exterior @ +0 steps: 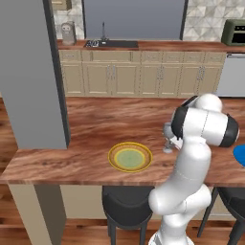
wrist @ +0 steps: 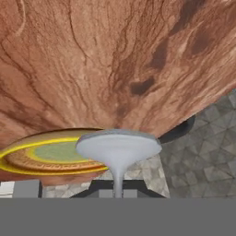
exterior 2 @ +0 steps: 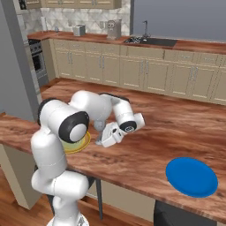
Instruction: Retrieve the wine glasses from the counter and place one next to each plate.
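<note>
The pincer [exterior 2: 104,137] is clenched on the thin stem of a wine glass [exterior: 167,130], holding it just beside the yellow-rimmed plate [exterior: 130,157], on the side toward the blue plate [exterior 2: 191,176]. In the left base view the glass stands upright with its round foot low over the wooden tabletop [exterior: 95,122]; whether the foot touches the wood cannot be told. In the hand view the glass's foot [wrist: 118,146] sits directly above the fingertips, with the yellow-rimmed plate's pale green centre just behind it. The blue plate lies well apart from the yellow-rimmed plate, along the same tabletop edge. Beyond the tabletop runs the back counter [exterior: 191,46] with a sink [exterior: 112,43] over beige cabinets.
</note>
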{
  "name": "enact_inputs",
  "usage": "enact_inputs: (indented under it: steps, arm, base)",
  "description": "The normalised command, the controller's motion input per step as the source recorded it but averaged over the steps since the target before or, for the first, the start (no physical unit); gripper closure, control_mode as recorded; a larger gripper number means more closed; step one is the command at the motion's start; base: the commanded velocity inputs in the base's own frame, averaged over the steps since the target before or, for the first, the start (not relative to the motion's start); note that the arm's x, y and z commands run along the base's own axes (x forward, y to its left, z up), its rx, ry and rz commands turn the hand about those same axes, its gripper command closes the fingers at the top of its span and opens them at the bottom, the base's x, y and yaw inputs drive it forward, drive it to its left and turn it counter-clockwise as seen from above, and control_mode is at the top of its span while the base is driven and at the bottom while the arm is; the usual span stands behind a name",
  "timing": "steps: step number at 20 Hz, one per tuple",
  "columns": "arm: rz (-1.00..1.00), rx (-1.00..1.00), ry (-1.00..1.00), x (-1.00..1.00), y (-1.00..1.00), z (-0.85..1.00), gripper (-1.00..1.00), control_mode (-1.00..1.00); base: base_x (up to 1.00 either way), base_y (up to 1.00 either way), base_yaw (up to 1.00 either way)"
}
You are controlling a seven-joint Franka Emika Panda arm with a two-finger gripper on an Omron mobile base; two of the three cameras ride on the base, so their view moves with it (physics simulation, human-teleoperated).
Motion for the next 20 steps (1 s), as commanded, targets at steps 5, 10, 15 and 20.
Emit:
enact_inputs:
  steps: [5,10,15,20]
  arm:
    - [0.00,-0.01,0.00,0.30,0.00,-0.30,1.00,-1.00]
    - [0.00,-0.01,0.00,0.26,0.00,-0.32,1.00,-1.00]
    - [0.00,0.00,0.00,0.26,0.00,-0.32,1.00,-1.00]
    - [0.00,0.00,0.00,0.29,0.00,-0.34,1.00,-1.00]
  base:
    - [0.00,0.00,0.00]
    - [0.00,0.00,0.00]
    - [0.00,0.00,0.00]
    - [0.00,0.00,0.00]
